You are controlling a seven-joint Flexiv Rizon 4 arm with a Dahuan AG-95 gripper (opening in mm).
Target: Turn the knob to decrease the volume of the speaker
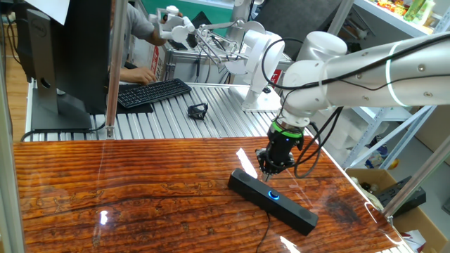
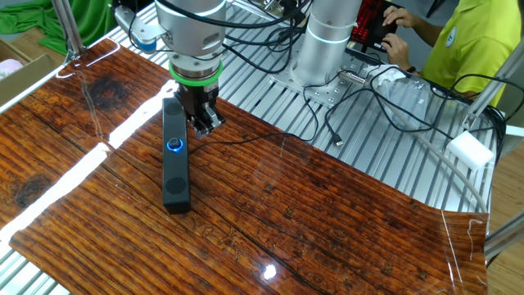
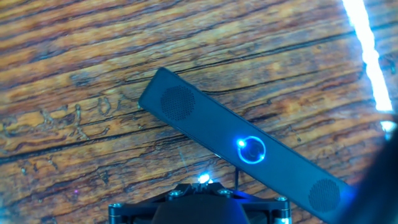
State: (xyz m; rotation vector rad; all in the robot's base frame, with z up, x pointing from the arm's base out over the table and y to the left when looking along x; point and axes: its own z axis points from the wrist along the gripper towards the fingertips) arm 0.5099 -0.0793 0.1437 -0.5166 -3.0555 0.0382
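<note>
Gripper [image 1: 269, 169] above speaker [image 1: 273, 201] on wooden table [image 1: 126, 197], off knob [image 1: 273, 195]; finger state unclear.

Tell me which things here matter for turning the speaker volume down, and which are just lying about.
For the job:
knob
speaker
gripper

Lying about:
keyboard
small black object on the slatted surface
loose cables
</note>
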